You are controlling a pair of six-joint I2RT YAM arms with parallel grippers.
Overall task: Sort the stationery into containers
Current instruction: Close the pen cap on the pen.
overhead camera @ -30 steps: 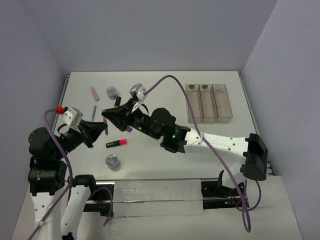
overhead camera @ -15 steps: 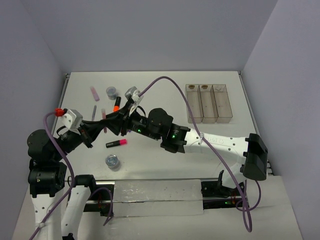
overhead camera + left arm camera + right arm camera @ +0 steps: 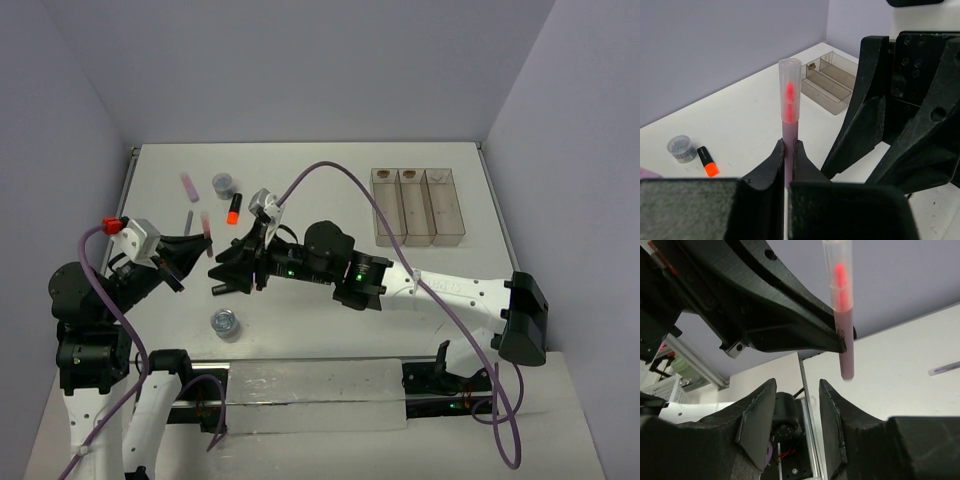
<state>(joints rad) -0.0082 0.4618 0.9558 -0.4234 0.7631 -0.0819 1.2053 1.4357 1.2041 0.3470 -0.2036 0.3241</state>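
Containers point(image 3: 418, 207) stand in a row, well apart from left hand point(image 3: 788, 150) pinching pink stick point(image 3: 789, 100), right hand point(image 3: 796, 387) spread.

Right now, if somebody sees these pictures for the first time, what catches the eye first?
The left hand, shut on a clear-capped pink pen, above the table's left side. The right hand is open beside it. Three clear joined bins stand far at the right.
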